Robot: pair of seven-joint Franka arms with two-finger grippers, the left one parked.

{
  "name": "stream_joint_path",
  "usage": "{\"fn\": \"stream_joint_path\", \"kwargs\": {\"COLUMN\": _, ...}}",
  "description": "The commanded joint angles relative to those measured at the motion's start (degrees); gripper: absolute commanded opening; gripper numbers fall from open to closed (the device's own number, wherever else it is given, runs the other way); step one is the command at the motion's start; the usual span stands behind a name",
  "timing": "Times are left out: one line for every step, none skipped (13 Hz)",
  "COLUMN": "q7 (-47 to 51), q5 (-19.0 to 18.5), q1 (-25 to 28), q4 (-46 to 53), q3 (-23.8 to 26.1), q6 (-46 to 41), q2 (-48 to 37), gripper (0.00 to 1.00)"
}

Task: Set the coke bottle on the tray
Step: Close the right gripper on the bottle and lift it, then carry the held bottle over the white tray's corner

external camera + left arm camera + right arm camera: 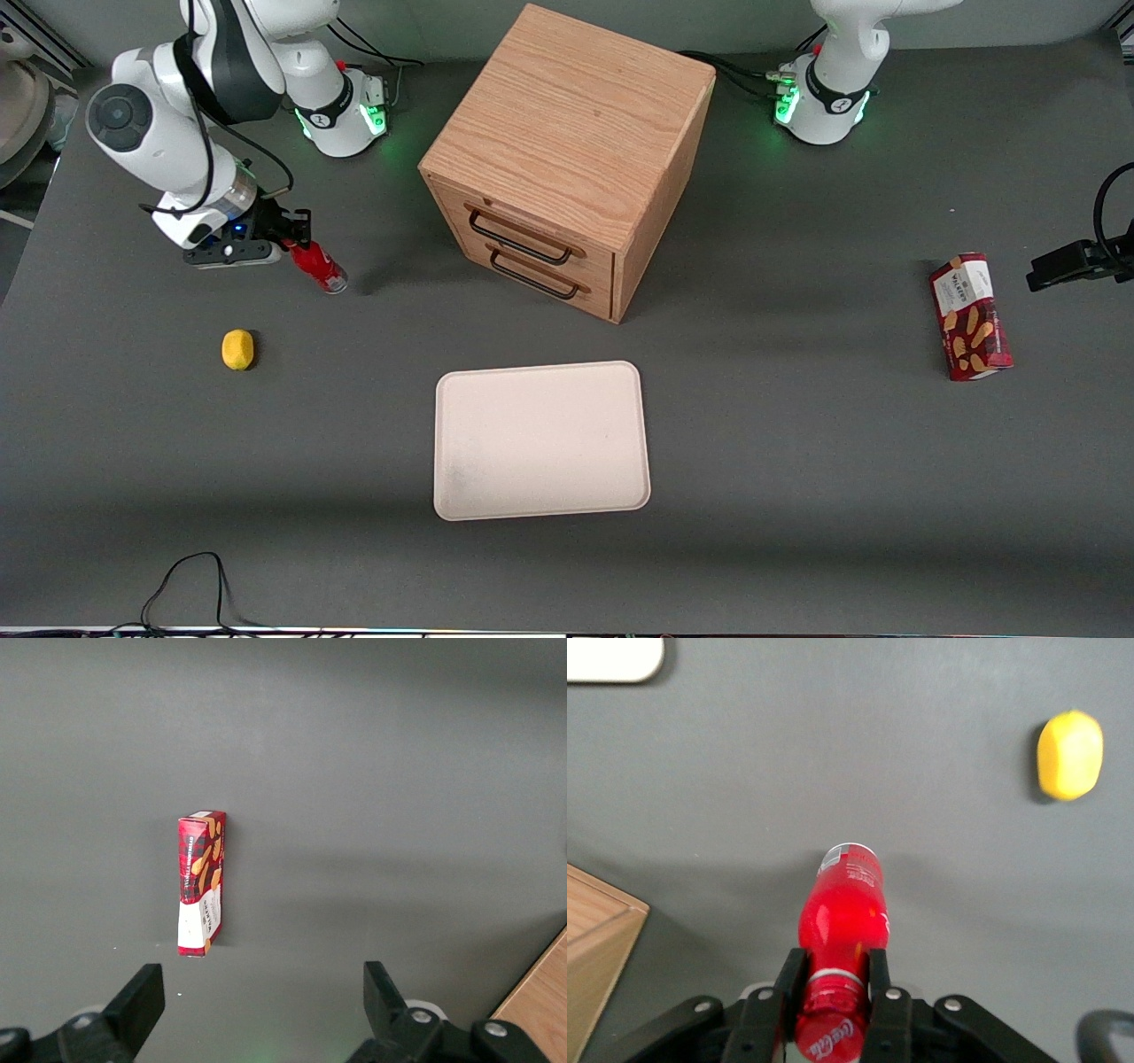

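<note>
The coke bottle (317,266) is a slim red bottle with a red cap and a silvery base. It is nearly upright, with its base low over the table, at the working arm's end and farther from the front camera than the lemon. My right gripper (297,241) is shut on its neck, just below the cap. In the right wrist view the fingers (790,979) clamp the bottle (843,908) at the neck, and the gripper (834,967) holds it. The cream-white tray (540,439) lies flat near the table's middle, nearer the front camera than the cabinet; its corner also shows in the right wrist view (611,657).
A wooden drawer cabinet (567,151) stands at the table's middle, between the bottle and the parked arm's end; its edge also shows in the right wrist view (594,948). A yellow lemon (237,349) lies near the bottle. A red biscuit box (970,316) lies toward the parked arm's end.
</note>
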Motion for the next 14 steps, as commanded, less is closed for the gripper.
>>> {"fn": "stream_joint_path", "kwargs": {"q7": 0.46, "q5": -0.32, "q1": 0.18, "q4": 16.28, "q3": 0.61, "q6": -11.17, "q2": 7.22, "gripper": 0.01}}
{"fn": "stream_joint_path", "kwargs": {"q7": 0.55, "q5": -0.15, "q1": 0.18, "q4": 21.90, "q3": 1.14, "q6": -15.22, "q2": 9.33, "gripper": 0.01}}
{"fn": "stream_joint_path", "kwargs": {"q7": 0.55, "q5": 0.03, "q1": 0.18, "q4": 27.61, "q3": 1.14, "q6": -18.83, "q2": 11.70, "gripper": 0.01}}
{"fn": "stream_joint_path", "kwargs": {"q7": 0.63, "q5": 0.21, "q1": 0.18, "q4": 33.15, "q3": 1.49, "q6": -21.82, "q2": 14.16, "gripper": 0.01}}
{"fn": "stream_joint_path", "kwargs": {"q7": 0.63, "q5": 0.21, "q1": 0.10, "q4": 38.95, "q3": 2.36, "q6": -24.55, "q2": 16.79, "gripper": 0.01}}
{"fn": "stream_joint_path", "kwargs": {"q7": 0.81, "q5": 0.29, "q1": 0.01, "q4": 45.27, "q3": 3.33, "q6": -27.19, "q2": 19.69, "gripper": 0.01}}
{"fn": "stream_joint_path", "kwargs": {"q7": 0.90, "q5": 0.64, "q1": 0.10, "q4": 51.43, "q3": 3.77, "q6": -30.34, "q2": 22.42, "gripper": 0.01}}
{"fn": "stream_joint_path", "kwargs": {"q7": 1.16, "q5": 1.26, "q1": 0.10, "q4": 57.75, "q3": 3.95, "q6": -33.16, "q2": 26.10, "gripper": 0.01}}
{"fn": "stream_joint_path", "kwargs": {"q7": 1.16, "q5": 1.35, "q1": 0.10, "q4": 63.99, "q3": 4.13, "q6": -35.80, "q2": 29.70, "gripper": 0.01}}
{"fn": "stream_joint_path", "kwargs": {"q7": 1.16, "q5": 1.18, "q1": 0.10, "q4": 69.36, "q3": 5.17, "q6": -38.00, "q2": 33.04, "gripper": 0.01}}
{"fn": "stream_joint_path", "kwargs": {"q7": 1.25, "q5": 1.09, "q1": 0.01, "q4": 74.12, "q3": 6.14, "q6": -39.41, "q2": 35.95, "gripper": 0.01}}
{"fn": "stream_joint_path", "kwargs": {"q7": 1.34, "q5": 1.00, "q1": 0.01, "q4": 78.43, "q3": 6.85, "q6": -40.12, "q2": 38.68, "gripper": 0.01}}
{"fn": "stream_joint_path", "kwargs": {"q7": 1.51, "q5": 0.82, "q1": 0.01, "q4": 81.86, "q3": 8.33, "q6": -40.48, "q2": 41.66, "gripper": 0.01}}
{"fn": "stream_joint_path", "kwargs": {"q7": 1.95, "q5": 0.82, "q1": 0.01, "q4": 84.34, "q3": 9.31, "q6": -40.48, "q2": 43.78, "gripper": 0.01}}
